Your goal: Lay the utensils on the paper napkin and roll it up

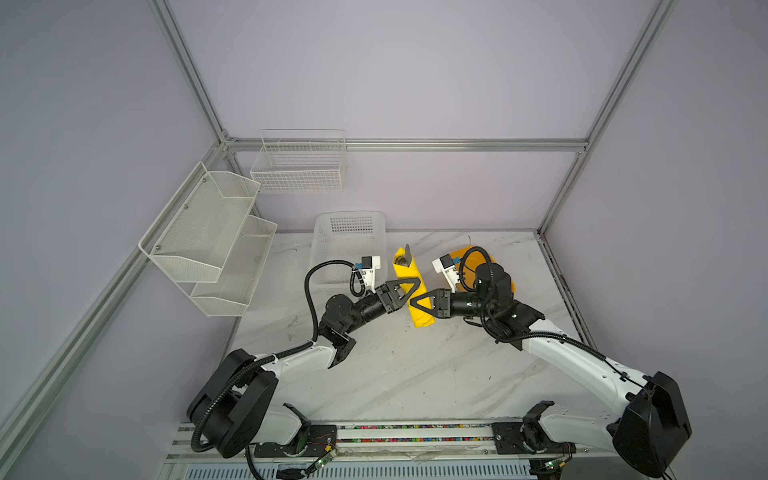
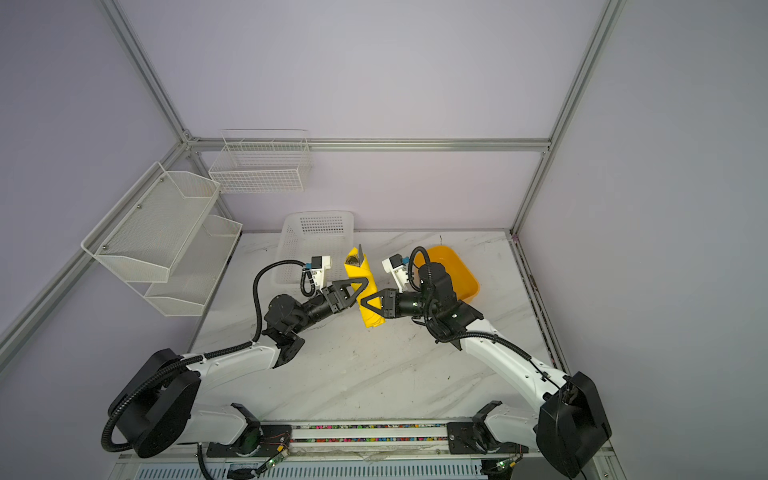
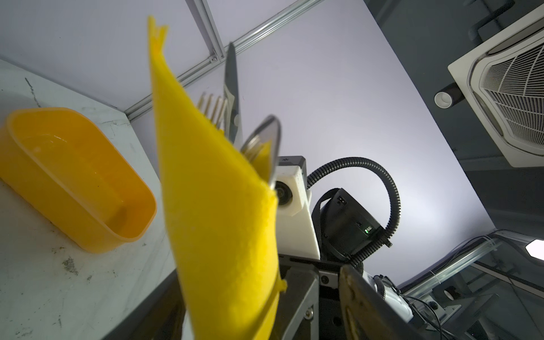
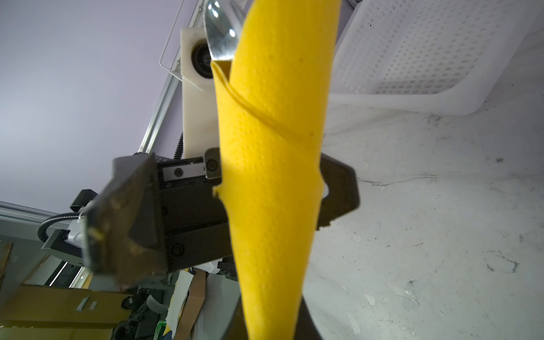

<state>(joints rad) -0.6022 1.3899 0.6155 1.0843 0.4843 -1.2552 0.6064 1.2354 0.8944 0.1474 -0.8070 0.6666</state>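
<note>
The marble table (image 1: 415,374) is carrying a white basket (image 1: 349,224) at its back edge, with an orange tub (image 2: 461,270) sitting well to the basket's right. Just right of the basket, the right gripper (image 1: 413,306) is clamping the lower part of the rolled yellow napkin (image 1: 405,276) and holding it up on end. The left gripper (image 1: 415,286) is standing with its jaws wide apart around the roll, gripping nothing. The utensils (image 3: 231,94) are poking out of the roll's top.

Around the paper napkin (image 1: 409,272), the white basket (image 1: 349,245) is crowding ten o'clock and the orange tub (image 2: 457,266) two o'clock; the counter (image 1: 415,374) toward six o'clock is lying open.
</note>
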